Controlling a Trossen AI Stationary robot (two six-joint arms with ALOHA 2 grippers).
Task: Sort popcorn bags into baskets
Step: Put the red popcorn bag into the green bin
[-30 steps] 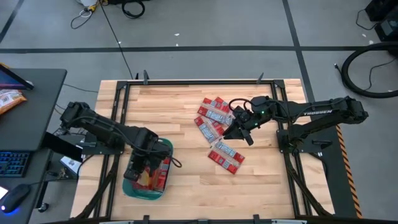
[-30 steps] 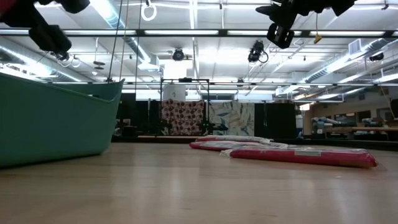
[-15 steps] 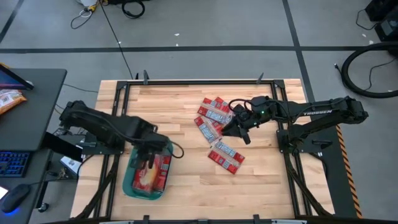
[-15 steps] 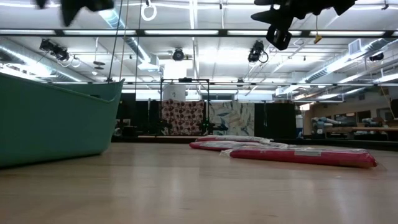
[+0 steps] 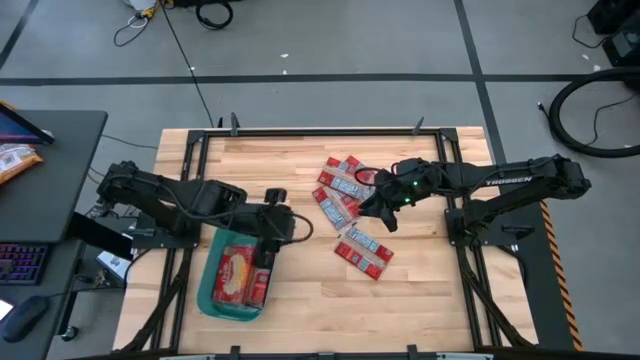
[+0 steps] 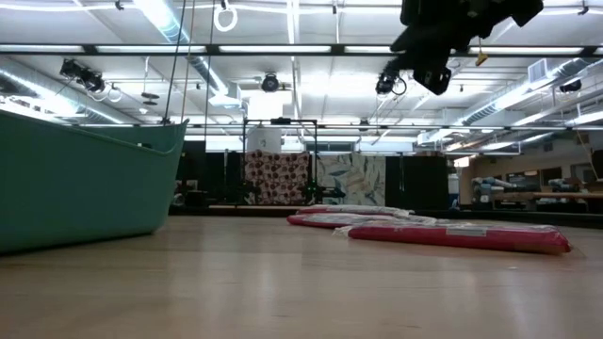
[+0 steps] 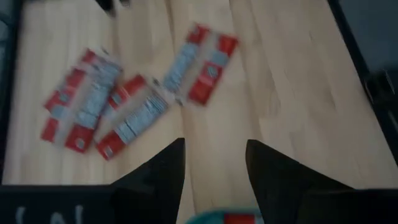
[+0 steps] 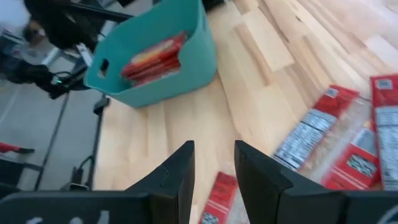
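High view shows the left gripper [image 5: 276, 212], jaws released and empty, leaving the teal-green plastic rectangular basket [image 5: 207, 300] toward three o'clock, so its flat red popcorn packet [image 5: 236, 277] is delivered; the right gripper [image 5: 385, 212], jaws parted and empty, hovers over the remaining red packets [image 5: 343, 186].

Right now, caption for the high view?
Left gripper open beside teal bin; right gripper open over loose red packets.

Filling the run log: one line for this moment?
left fingers: open, empty | right fingers: open, over packets | teal bin: holds popcorn bags
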